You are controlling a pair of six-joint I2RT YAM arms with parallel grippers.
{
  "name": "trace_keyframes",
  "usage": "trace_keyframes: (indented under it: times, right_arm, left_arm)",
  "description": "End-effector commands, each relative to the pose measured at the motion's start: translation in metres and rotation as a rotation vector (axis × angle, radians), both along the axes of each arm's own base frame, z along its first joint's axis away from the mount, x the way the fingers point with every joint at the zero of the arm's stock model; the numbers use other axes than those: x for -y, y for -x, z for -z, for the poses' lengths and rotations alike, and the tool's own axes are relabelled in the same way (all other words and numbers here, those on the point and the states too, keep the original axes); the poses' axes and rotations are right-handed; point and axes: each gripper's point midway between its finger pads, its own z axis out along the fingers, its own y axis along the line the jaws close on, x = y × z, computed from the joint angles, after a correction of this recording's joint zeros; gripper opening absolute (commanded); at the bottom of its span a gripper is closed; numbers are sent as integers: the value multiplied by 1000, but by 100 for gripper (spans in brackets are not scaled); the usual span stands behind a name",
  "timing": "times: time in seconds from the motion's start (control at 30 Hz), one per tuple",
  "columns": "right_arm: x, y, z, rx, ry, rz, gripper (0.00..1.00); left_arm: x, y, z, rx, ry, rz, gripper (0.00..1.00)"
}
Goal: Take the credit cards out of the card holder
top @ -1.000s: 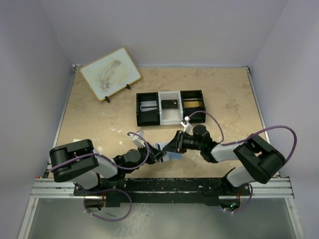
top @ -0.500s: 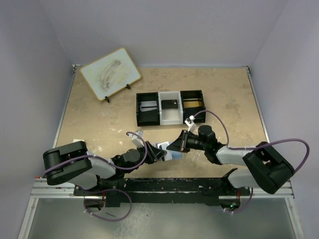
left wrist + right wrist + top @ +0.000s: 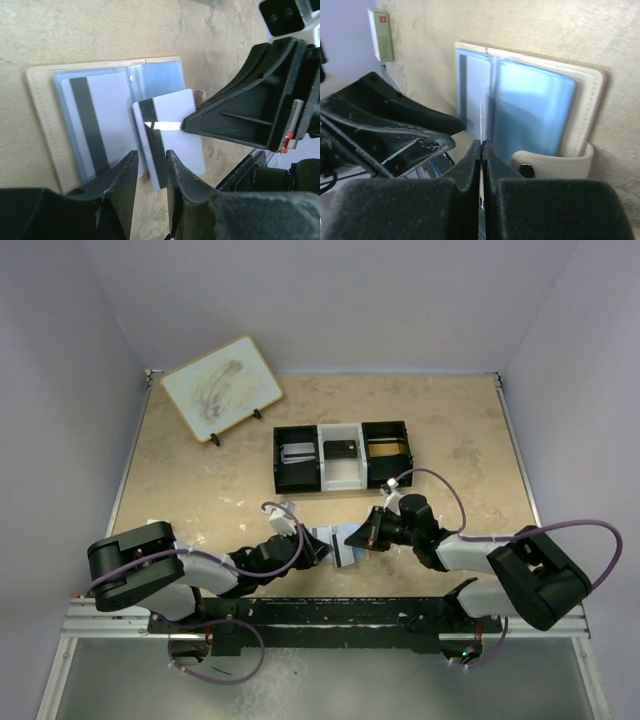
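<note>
Pinching the credit card (image 3: 175,145) by its free long edge, the right pincer (image 3: 481,146) has its jaws pressed together on the thin plastic, which shows edge-on between its fingertips in the right wrist view. The card sits at that pincer's tip, skewed and mostly outside the pale-blue sleeve. Whether its inner corner is in the pocket or only lies over it, I cannot tell.

The left pincer (image 3: 150,159) faces it from the opposite side with jaws apart. The striped end of the card lies in the gap, and neither finger clearly touches it.

Just past the left fingertips, the card holder (image 3: 37,115) lies open and flat on the table (image 3: 100,30), with a second card (image 3: 107,115) fully inside its clear sleeve.

The held card looks light, stiff across its face but springy, and glossy enough to slip from a shallow bite. A deeper hold on the exposed edge and a pull straight along the sleeve's mouth would suit it. The holder looks soft and light, so it would likely drag along unless pressed at its tan border. The sleeved card offers no free edge yet.

Well beyond both pincers stand the tray (image 3: 278,462) and, farthest, the whiteboard (image 3: 220,388).
</note>
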Motion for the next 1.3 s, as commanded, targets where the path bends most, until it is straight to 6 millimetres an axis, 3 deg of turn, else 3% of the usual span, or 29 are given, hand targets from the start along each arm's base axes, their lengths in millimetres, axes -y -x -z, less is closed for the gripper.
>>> trace_keyframes:
  times: [0.0, 0.17, 0.3, 0.53, 0.83, 1.27]
  right_arm:
    - [5, -4, 14, -7, 59, 10, 1]
    - [6, -3, 20, -22, 72, 9, 4]
    - [6, -4, 20, -24, 75, 17, 5]
    - [6, -6, 18, -21, 72, 20, 7]
    - [3, 2, 11, -11, 43, -28, 22]
    - [7, 21, 14, -31, 63, -100, 33]
  left_arm:
    - [24, -6, -12, 38, 4, 51, 25]
    - [33, -9, -4, 32, -39, 66, 19]
    - [24, -10, 11, 1, -109, 42, 14]
    - [20, -7, 18, -17, -162, 44, 13]
    - [26, -8, 28, -52, -194, 30, 2]
    - [21, -8, 33, -62, -214, 11, 0]
